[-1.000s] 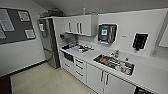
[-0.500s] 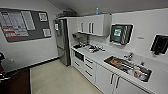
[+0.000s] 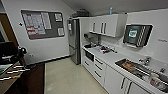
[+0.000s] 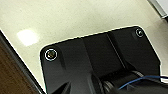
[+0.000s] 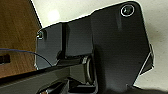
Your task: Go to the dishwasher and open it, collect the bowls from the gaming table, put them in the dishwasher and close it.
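In the head view a kitchen run lines the right wall. Its white counter (image 3: 110, 58) sits over white cabinets with black handles (image 3: 99, 67). A built-in unit with a dark front (image 3: 89, 55) sits under the counter beside the tall steel fridge (image 3: 74, 41); I cannot tell whether it is the dishwasher. The bowls are out of view; the edge of the gaming table shows at the left. Both wrist views look down past the robot's dark plate at pale floor (image 4: 75, 17) and brown wood.
A steel sink (image 3: 140, 68) with a tap holds dishes at the near right. White wall cabinets (image 3: 106, 24) and a wall dispenser (image 3: 137, 35) hang above. A noticeboard (image 3: 42, 23) is on the far wall. A wooden table (image 3: 8, 77) and dark equipment (image 3: 10, 52) stand at the left. Pale floor (image 3: 65, 77) runs ahead.
The whole head picture has shifted right, so the camera has turned left. The noticeboard and the left table have come further into the picture.
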